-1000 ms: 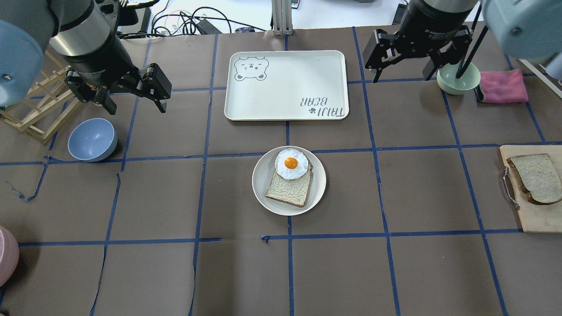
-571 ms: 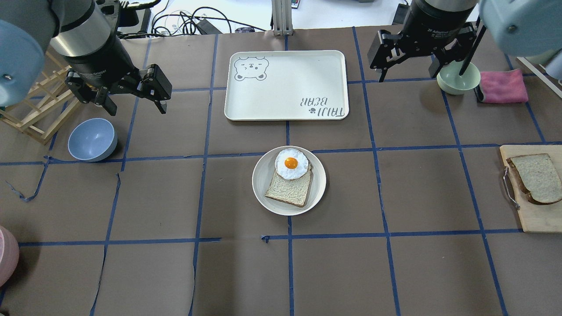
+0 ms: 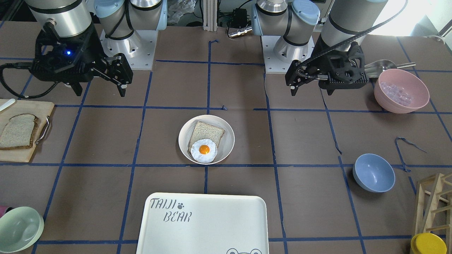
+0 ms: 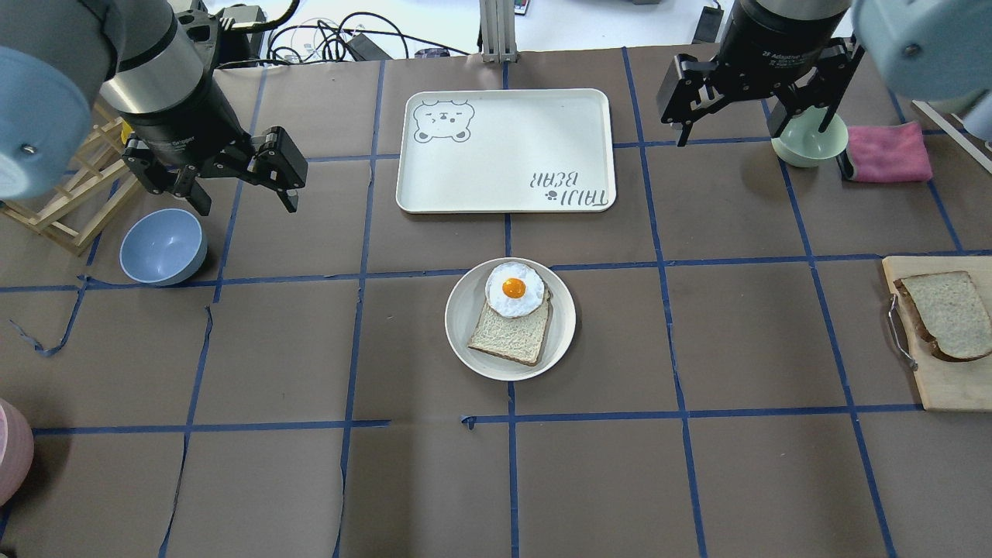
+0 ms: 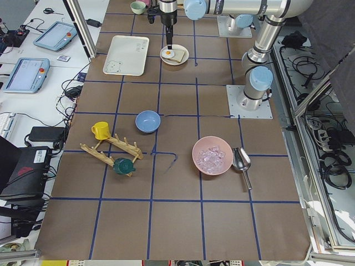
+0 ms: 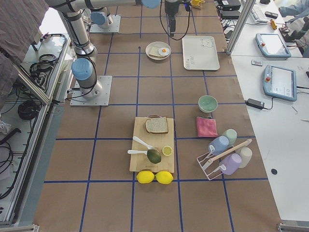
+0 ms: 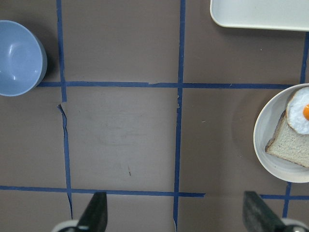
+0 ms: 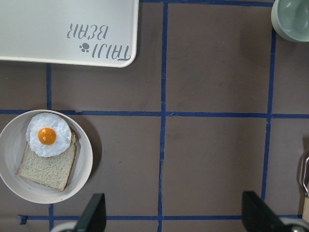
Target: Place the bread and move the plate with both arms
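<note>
The bread (image 4: 942, 314), grey-white with a dark crust, lies on a wooden cutting board (image 4: 942, 384) at the right edge; it also shows in the front view (image 3: 17, 131). The cream plate (image 4: 459, 322) sits mid-table and holds a paler tan slice with a fried egg (image 4: 513, 289). My left gripper (image 4: 246, 203) hangs open and empty above the table, far left of the plate. My right gripper (image 4: 730, 136) hangs open and empty at the back right, far from the bread. Both wrist views show the plate (image 7: 263, 140) (image 8: 84, 164) and empty open fingers.
The white TAIJI BEAR tray (image 4: 504, 151) lies behind the plate. A pale green bowl (image 4: 810, 143) and a pink cloth (image 4: 887, 153) sit under and beside the right gripper. A blue bowl (image 4: 163, 246) and a wooden rack (image 4: 70, 201) are by the left gripper.
The left gripper has shifted a little toward the plate. The right gripper has shifted slightly right, over the green bowl. Both stay open; plate and bread have not moved.
</note>
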Controlling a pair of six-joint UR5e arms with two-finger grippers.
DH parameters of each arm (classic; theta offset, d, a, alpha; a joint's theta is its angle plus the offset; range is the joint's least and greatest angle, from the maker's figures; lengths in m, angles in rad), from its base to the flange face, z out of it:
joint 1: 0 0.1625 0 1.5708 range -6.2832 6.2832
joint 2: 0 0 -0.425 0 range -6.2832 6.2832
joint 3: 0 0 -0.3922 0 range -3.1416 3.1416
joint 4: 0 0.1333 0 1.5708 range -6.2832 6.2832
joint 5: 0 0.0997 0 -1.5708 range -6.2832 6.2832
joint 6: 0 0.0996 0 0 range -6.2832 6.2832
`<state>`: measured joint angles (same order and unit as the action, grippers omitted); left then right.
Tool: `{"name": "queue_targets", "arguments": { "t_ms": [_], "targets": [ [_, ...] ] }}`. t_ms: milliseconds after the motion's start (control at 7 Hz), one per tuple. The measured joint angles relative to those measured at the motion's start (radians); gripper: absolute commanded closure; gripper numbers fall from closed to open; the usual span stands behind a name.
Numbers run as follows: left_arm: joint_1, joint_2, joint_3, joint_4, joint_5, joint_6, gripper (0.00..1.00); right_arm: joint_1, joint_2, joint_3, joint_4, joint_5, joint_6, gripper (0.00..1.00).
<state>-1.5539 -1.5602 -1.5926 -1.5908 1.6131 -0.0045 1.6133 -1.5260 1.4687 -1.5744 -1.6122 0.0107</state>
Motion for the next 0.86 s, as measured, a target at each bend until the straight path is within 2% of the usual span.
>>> {"name": "queue_targets", "arguments": {
  "t_ms": [857],
  "targets": [
    [0.001, -0.002, -0.01, 0.008, -0.001, 0.0, 0.0, -0.004, 0.001, 0.004, 0.009, 0.003, 0.0, 0.0]
  ]
}}
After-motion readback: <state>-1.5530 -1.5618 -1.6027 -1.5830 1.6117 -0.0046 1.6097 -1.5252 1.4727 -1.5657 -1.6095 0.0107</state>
